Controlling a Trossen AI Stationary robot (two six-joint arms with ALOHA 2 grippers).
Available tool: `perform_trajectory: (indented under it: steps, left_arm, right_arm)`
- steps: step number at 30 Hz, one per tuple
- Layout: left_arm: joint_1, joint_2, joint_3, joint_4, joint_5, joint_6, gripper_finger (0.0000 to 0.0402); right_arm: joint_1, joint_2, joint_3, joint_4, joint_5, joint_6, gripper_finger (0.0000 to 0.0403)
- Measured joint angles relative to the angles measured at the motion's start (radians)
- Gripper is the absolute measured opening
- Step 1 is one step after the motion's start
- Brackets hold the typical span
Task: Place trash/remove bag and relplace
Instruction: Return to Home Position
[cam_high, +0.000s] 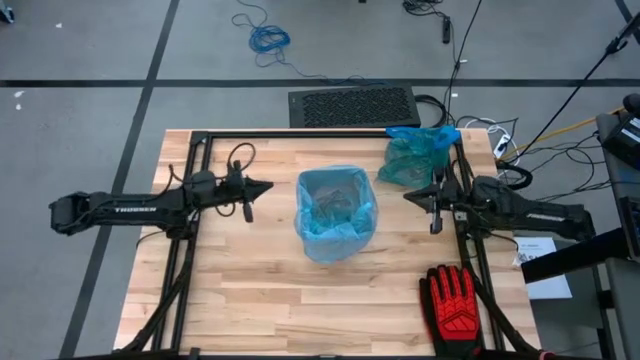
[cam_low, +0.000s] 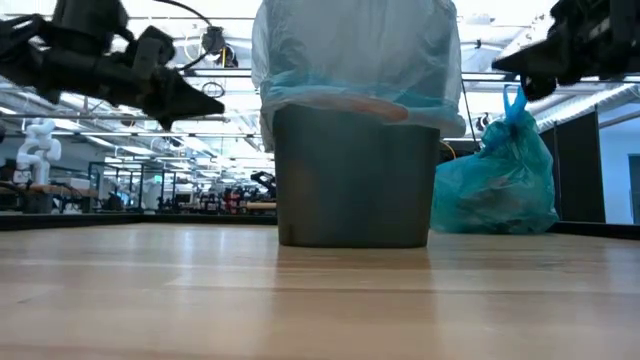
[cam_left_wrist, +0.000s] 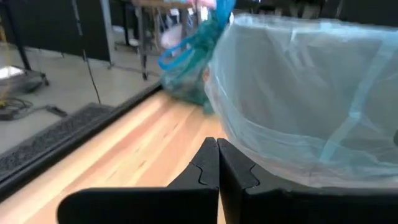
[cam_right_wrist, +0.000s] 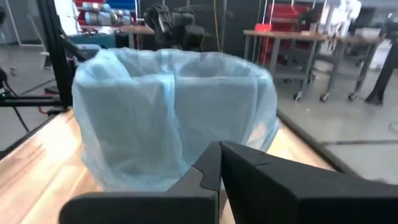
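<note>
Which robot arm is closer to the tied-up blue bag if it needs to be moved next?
Probably the right. The right gripper hovers just in front of the tied bag at the table's far right, fingers shut. The left gripper is on the other side of the lined bin, so it would have to reach past it.

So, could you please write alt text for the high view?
A bin lined with a fresh blue bag stands mid-table between the left gripper and right gripper, fingers shut. A tied full bag and red glove lie aside.
</note>
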Motion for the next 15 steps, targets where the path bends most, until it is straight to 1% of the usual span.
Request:
perform_trajectory:
  steps: [3, 6, 9, 12, 15]
  left_arm:
    - [0.0, -0.083, -0.076, 0.029, -0.021, -0.017, 0.0]
    - [0.0, -0.172, -0.157, 0.032, -0.051, -0.042, 0.0]
    - [0.0, -0.263, -0.163, -0.064, -0.073, -0.039, 0.0]
    - [-0.001, -0.328, -0.163, -0.1, -0.082, -0.015, 0.0]
    - [-0.001, -0.362, -0.163, -0.116, -0.102, -0.01, 0.0]
  right_arm:
    - [-0.043, -0.048, -0.031, 0.008, -0.056, 0.015, 0.0]
    - [-0.081, -0.101, -0.046, 0.017, -0.065, 0.007, 0.0]
    - [-0.127, -0.135, -0.115, 0.051, -0.071, 0.021, 0.0]
    - [-0.174, -0.136, -0.206, 0.221, -0.087, 0.053, 0.0]
    - [-0.221, -0.093, -0.21, 0.187, -0.086, 0.084, 0.0]
